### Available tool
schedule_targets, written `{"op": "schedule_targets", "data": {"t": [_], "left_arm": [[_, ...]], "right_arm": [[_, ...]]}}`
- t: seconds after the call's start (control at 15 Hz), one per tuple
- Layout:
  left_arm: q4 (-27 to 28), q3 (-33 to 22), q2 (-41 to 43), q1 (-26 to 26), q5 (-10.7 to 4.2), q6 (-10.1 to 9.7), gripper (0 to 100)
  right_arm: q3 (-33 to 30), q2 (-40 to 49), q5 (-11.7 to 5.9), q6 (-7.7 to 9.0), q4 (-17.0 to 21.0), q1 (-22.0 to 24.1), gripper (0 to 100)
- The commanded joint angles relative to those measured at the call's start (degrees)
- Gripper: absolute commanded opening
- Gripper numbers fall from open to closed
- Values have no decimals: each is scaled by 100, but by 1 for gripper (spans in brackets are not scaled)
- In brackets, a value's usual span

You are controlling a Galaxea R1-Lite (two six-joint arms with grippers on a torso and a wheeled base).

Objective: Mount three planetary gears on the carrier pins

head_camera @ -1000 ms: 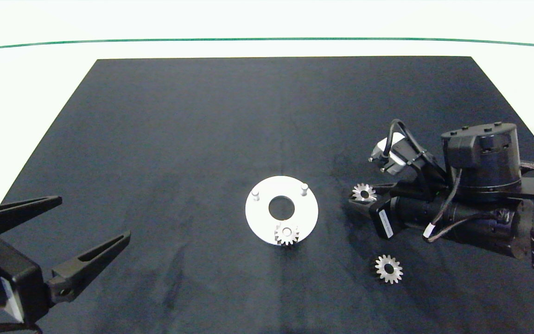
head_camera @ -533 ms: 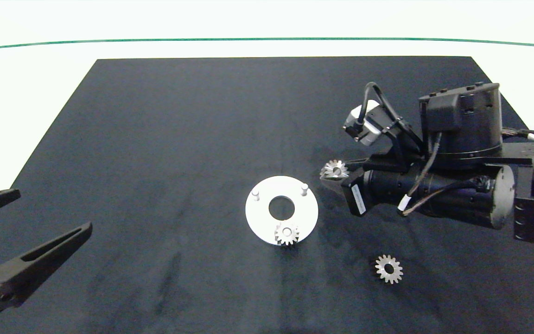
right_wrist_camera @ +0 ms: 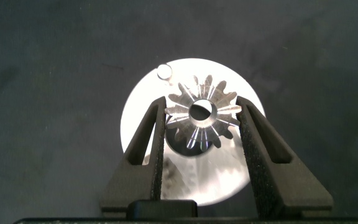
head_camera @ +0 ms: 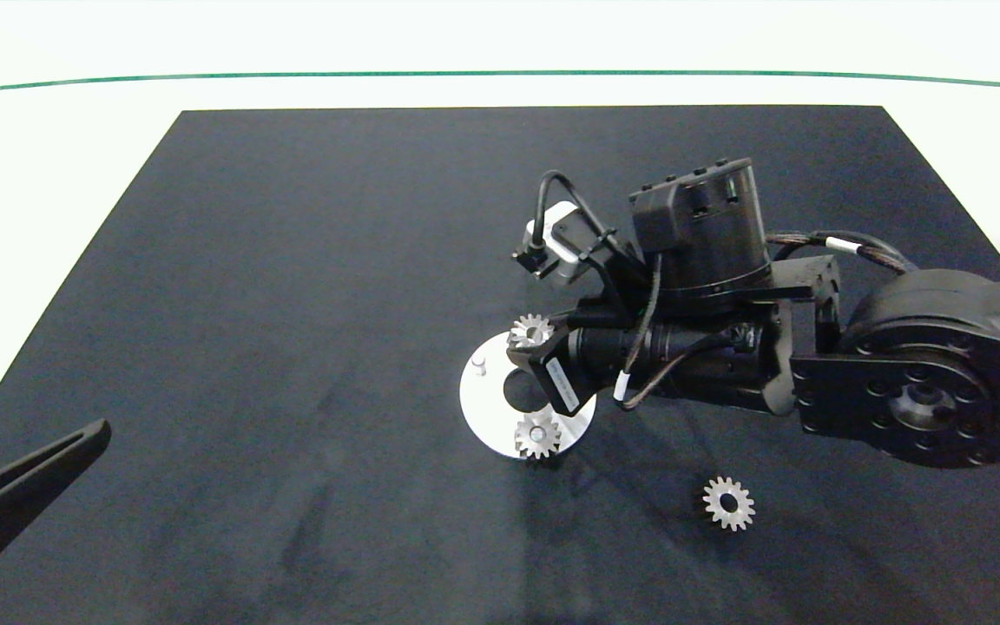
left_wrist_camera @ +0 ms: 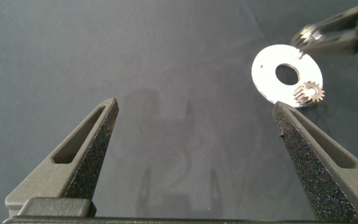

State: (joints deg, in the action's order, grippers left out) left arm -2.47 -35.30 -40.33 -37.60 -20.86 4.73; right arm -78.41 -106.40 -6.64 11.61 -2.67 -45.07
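Silvery second gear [right_wrist_camera: 201, 113] sits clamped in the right gripper [right_wrist_camera: 201, 121] above the white disc [head_camera: 478, 408]; next, its hole must meet a free pin [right_wrist_camera: 163, 71]. The left gripper [left_wrist_camera: 197, 143] idles agape, far left.

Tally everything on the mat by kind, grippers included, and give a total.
Planetary gears: 3, on a pin, held by right gripper, loose on the mat
White carrier disc: 1
Grippers: 2, right gripper, left gripper
Total: 6

Disc [head_camera: 483, 408] mid-mat [head_camera: 292, 260]. One gear [head_camera: 537, 437] on disc's near pin. 2nd gear [head_camera: 532, 331] over disc's far edge. 3rd gear [head_camera: 728, 503] on mat, toward near-right corner.
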Motion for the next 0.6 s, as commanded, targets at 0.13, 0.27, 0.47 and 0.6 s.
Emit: {"op": "schedule_targets", "data": {"t": [0.13,0.27,0.47,0.6], "left_arm": [[-7,15,51,-11,-15,-7,100],[-7,15,34,-20,-15,-25,100],[-7,24,25,-20,-15,-34,100],[-7,24,34,-20,-15,-34,100]], "right_arm": [[-693,-355,23,-9,610,-46,16],[-1221,-513,23,-9,996,-55,16],[-1915,-777,5,26,1453,-134,16],[-2047,-918,-39,52,1506,-178,16]]}}
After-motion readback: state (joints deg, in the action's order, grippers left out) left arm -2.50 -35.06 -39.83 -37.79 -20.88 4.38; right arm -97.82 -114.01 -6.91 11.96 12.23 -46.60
